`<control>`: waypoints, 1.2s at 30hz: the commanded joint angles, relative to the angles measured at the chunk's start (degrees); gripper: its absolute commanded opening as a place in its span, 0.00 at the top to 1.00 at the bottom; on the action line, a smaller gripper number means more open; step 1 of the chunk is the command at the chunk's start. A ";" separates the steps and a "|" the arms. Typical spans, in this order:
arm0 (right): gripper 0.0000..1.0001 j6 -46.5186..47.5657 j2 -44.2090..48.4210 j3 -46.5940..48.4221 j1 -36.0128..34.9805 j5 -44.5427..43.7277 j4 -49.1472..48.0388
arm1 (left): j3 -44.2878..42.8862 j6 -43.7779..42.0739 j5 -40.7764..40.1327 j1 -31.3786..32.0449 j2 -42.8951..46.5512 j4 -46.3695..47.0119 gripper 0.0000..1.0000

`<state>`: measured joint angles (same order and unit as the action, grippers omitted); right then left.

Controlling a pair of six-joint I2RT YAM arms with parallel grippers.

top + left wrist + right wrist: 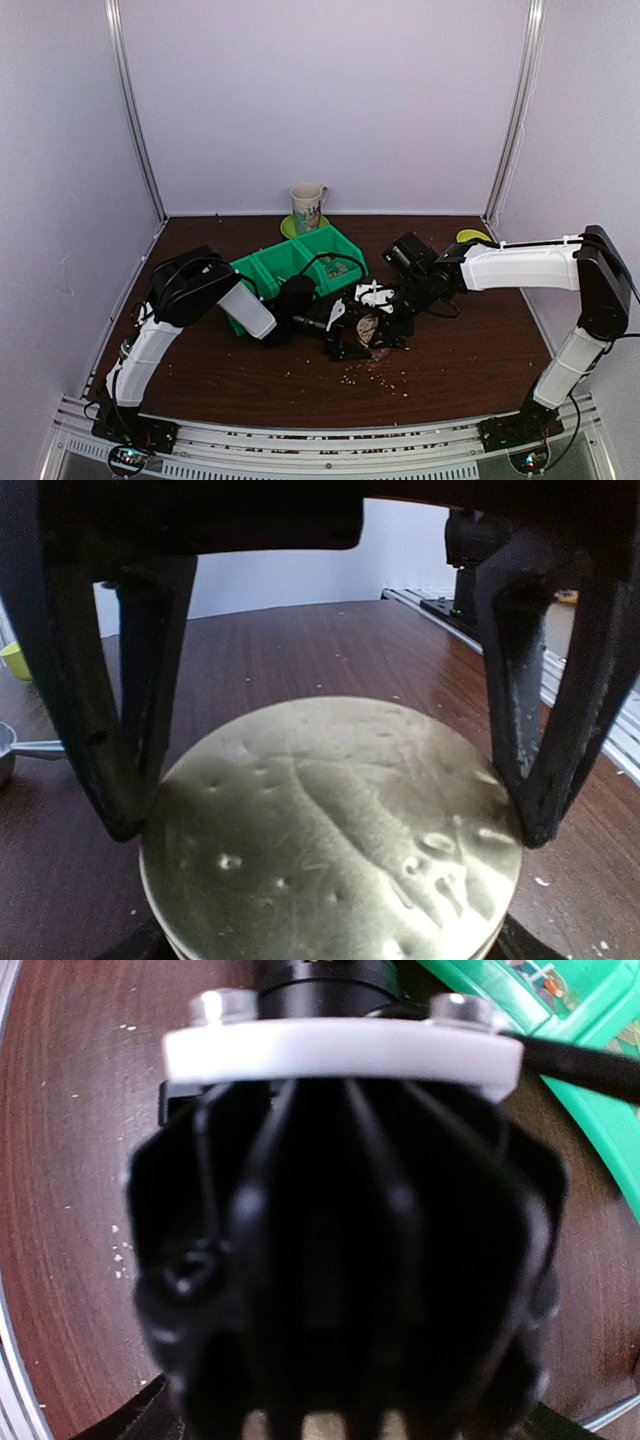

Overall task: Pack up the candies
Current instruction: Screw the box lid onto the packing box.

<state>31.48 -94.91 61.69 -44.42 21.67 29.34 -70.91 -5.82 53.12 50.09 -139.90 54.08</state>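
- Looks like the lid stage of packing the candies (pixel 385 378): left gripper (pixel 330 832) spread wide across the round tan jar lid (pixel 320 890), one dark fingertip (pixel 120 815) against the rim on each side, apparently clamped on it.
- Cannot tell whether going on or coming off, with nothing of the jar's inside on show.
- Holds the lid on edge just right of the middle of the tabletop (pixel 200 370), nearer the front edge than the back.
- Reaches in from the right edge: right gripper (pixel 374 297), just beside the left one and close over the lid.
- Cannot tell whether wide or narrow there: wrist view filled by a blurred black housing (pixel 340 1290) under a white plate (pixel 340 1048), top view too small to settle it.
- Show as pale specks on the bare tabletop toward the front edge, just in front of both grippers and apart from them: chips and wear marks in the wood, with no candies seen between any fingers.
- Stand behind and to the left of the grippers: green bins (pixel 300 262), plus a mug (pixel 308 205) at the back edge.
- Rests off to one side in the left wrist view: a metal scoop (pixel 15 750), well apart from the lid.
- Calls next, on this reading, for a firm hold on the lid and a turn or lift by one arm while the other steadies the jar.
- After that, needs a way to move candies far smaller than the lid, more likely by scoop than by pinch.
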 commanded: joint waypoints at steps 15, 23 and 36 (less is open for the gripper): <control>0.10 -34.94 -4.36 2.57 -2.34 -20.63 -7.24 | -0.59 -0.78 -20.62 0.01 -0.07 -10.12 0.33; 0.01 -31.16 0.38 -0.30 -2.21 -19.04 -8.08 | 0.19 -1.25 -18.03 0.02 -0.03 -8.28 0.33; 0.00 -5.54 10.07 -6.48 -0.95 -7.81 -2.51 | 1.66 -0.76 0.28 0.01 -0.64 -2.40 0.33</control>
<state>15.27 -87.46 57.49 -45.82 10.20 23.90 -70.98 -6.26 45.30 49.91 -138.85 52.80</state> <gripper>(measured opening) 0.995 0.777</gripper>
